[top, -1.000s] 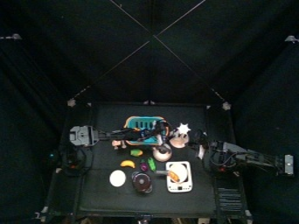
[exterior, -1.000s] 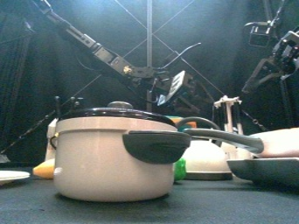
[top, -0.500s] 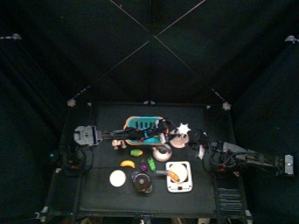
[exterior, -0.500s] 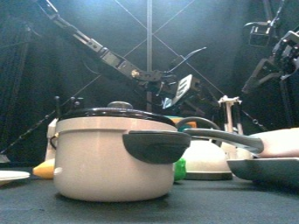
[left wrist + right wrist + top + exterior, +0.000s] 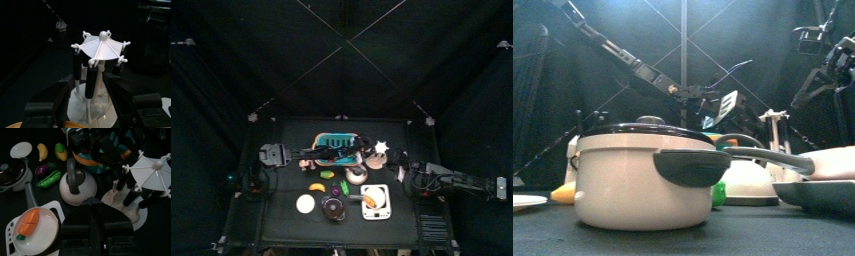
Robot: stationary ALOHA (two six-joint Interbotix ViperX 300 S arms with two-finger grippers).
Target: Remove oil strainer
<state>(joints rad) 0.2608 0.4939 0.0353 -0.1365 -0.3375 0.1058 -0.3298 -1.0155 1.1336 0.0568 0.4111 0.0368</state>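
Over the last second the left arm has stretched farther across the table toward 3 o'clock in the top view. Its tool (image 5: 362, 152), which a second ago sat over the teal basket (image 5: 334, 145), has now closed in on the oil strainer (image 5: 380, 148). In the front view the same tool (image 5: 724, 104) has slid from just right of the middle pole toward 3 o'clock and dropped a little lower. Its jaws have drawn in very slightly yet remain wide apart, one on each side of the oil strainer's stand in the left wrist view.
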